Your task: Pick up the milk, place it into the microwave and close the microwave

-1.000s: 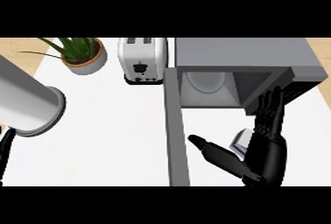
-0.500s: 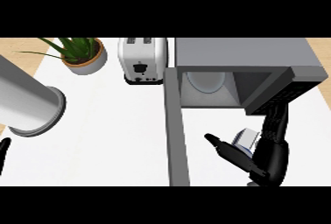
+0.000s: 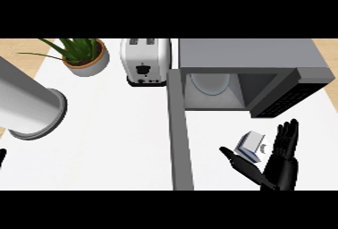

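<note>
The milk carton [image 3: 250, 147], white with a blue side, sits on the counter in front of the open microwave [image 3: 251, 54]. My right hand [image 3: 280, 169] is open just in front of and to the right of it. The thumb [image 3: 239, 164] reaches out under the carton's left side and the straight fingers [image 3: 286, 138] rise along its right side. The microwave's door [image 3: 179, 134] hangs open to the left, and a glass plate [image 3: 210, 83] shows inside. A large grey cylinder stands on the left side. Only a black sliver of the left hand [image 3: 1, 157] shows at the edge.
A white toaster [image 3: 145, 60] stands left of the microwave at the back. A potted plant [image 3: 82, 54] is at the back left. The open door splits the counter [image 3: 112, 143] between the left area and the strip in front of the microwave.
My right hand has drifted right and toward the lower edge, and its fingers have left the microwave's mouth. More of the milk carton shows between thumb and fingers.
</note>
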